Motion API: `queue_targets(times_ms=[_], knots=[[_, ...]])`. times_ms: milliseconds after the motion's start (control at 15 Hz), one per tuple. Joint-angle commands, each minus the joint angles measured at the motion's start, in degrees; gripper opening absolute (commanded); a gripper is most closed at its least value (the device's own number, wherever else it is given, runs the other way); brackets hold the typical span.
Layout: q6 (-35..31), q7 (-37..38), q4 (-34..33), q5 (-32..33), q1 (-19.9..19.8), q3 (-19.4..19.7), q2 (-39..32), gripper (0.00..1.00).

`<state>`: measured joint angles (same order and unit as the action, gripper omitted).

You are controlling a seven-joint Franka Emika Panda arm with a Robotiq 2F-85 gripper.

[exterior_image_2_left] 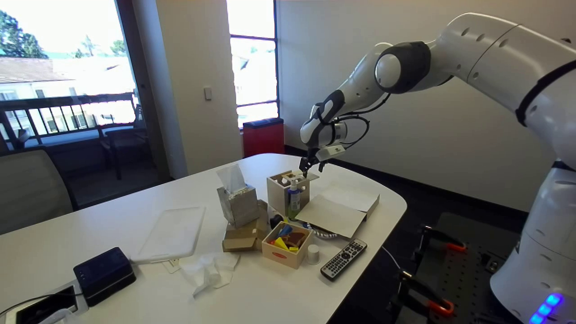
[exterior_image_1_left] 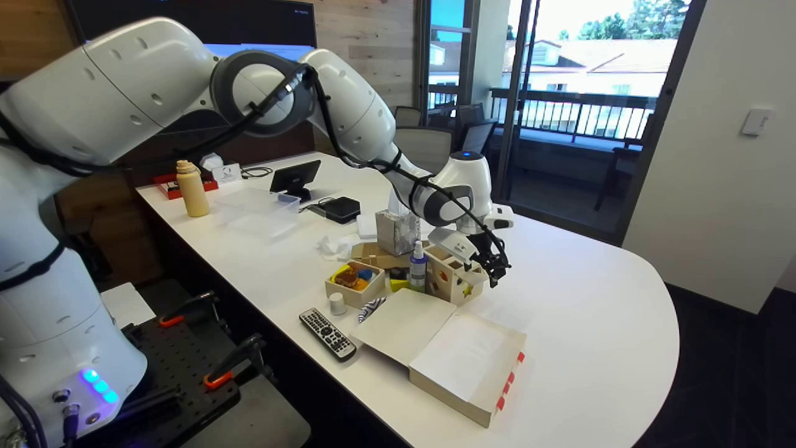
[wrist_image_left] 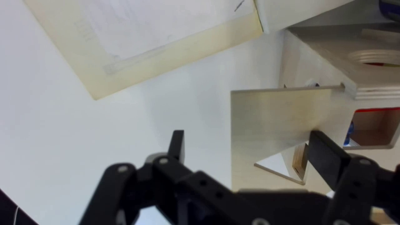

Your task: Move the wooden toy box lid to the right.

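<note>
The wooden toy box (exterior_image_1_left: 440, 283) is a pale cube with shape holes and stands on the table, also in an exterior view (exterior_image_2_left: 277, 198) and partly in the wrist view (wrist_image_left: 331, 57). Its lid (wrist_image_left: 268, 115) is a thin pale panel with a triangular and a square hole. The lid sits in the box's groove and sticks out past one side, as also shows in an exterior view (exterior_image_2_left: 312, 177). My gripper (wrist_image_left: 247, 132) is open above it. One finger is over or touching the lid beside the triangular hole; the other is beyond the lid's outer edge.
A blue spray bottle (exterior_image_1_left: 417, 270) and a tissue box (exterior_image_1_left: 398, 233) stand by the toy box. An open flat white box with red edge marks (exterior_image_1_left: 466, 354) lies close by. A wooden tray of toys (exterior_image_2_left: 280, 256), a white cap (exterior_image_2_left: 313, 254) and a remote (exterior_image_2_left: 344, 259) are nearby.
</note>
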<state>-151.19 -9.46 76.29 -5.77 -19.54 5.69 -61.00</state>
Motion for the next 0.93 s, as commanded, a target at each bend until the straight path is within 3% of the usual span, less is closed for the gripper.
queue_targets(times_ms=[0,400,867], knots=[[-1.03,1.81,-0.16,0.62,-0.11,0.08,0.24,1.0],[-2.53,-0.62,2.91,-0.31,-1.27,-2.73,5.0,1.0],[0.63,-2.49,12.89,-0.93,-1.11,-6.2,20.51,1.0]])
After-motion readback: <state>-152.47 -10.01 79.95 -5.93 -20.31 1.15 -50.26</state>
